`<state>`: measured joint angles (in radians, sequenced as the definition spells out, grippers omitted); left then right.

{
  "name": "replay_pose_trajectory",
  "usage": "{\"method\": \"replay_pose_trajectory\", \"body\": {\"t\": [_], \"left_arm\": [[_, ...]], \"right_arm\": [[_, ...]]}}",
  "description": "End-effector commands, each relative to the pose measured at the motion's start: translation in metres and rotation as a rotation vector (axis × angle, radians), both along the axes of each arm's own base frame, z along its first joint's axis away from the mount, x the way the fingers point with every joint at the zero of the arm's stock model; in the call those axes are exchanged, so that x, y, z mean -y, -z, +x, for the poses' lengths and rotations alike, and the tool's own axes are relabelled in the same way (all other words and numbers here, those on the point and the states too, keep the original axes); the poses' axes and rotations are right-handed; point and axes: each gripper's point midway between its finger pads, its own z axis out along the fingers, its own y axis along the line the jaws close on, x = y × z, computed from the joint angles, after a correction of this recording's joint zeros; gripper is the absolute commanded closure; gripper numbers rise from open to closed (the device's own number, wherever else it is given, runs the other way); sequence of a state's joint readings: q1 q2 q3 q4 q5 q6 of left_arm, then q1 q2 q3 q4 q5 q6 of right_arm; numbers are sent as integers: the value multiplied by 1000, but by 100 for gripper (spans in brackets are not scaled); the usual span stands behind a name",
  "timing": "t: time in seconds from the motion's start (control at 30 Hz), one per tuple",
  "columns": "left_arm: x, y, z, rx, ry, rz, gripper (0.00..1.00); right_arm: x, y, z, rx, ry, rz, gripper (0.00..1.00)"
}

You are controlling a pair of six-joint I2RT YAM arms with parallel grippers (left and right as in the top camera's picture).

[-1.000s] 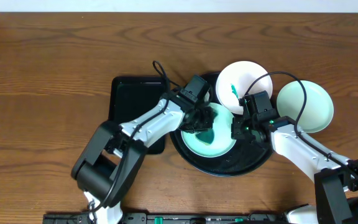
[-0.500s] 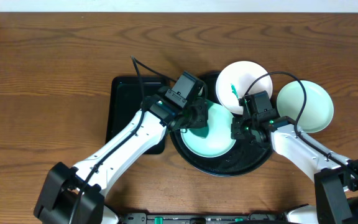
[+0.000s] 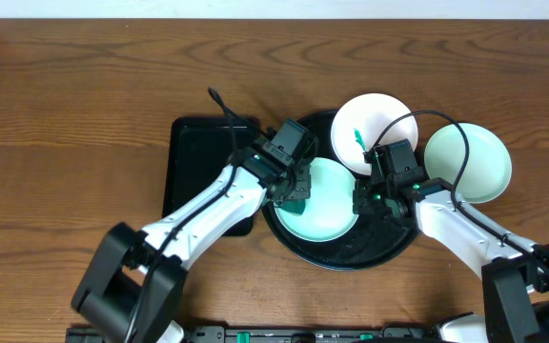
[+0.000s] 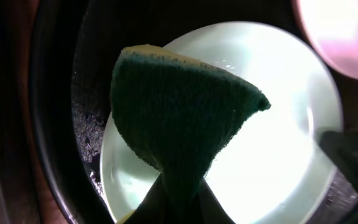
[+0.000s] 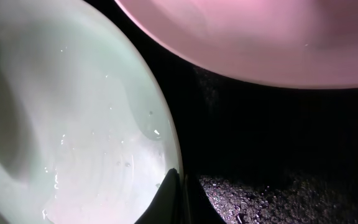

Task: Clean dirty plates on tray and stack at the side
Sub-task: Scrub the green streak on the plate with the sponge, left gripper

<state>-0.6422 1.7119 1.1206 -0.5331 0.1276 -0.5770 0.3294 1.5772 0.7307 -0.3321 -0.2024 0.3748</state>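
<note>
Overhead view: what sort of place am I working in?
Likely a lab tabletop set up for dishwashing practice: a wooden table, plates on a round black tray, and a green sponge in the left gripper.

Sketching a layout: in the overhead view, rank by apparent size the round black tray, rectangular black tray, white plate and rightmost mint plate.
1. round black tray
2. rectangular black tray
3. white plate and rightmost mint plate look alike; no ranking between them.
</note>
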Motion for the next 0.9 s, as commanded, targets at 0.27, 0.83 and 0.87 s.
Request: {"method": "replay_pose_trajectory", "body": {"t": [0.27, 0.83, 0.87], "left_arm": [[-9, 33, -5, -70, -17, 68, 93], [14, 80, -41, -285, 34, 13, 92], [19, 78, -42, -296, 42, -13, 93]], "right_arm": [[-9, 4, -8, -35, -21, 43, 99], [-11, 3, -9, -33, -28, 47, 99], [-12, 3, -9, -31, -31, 48, 99]]}}
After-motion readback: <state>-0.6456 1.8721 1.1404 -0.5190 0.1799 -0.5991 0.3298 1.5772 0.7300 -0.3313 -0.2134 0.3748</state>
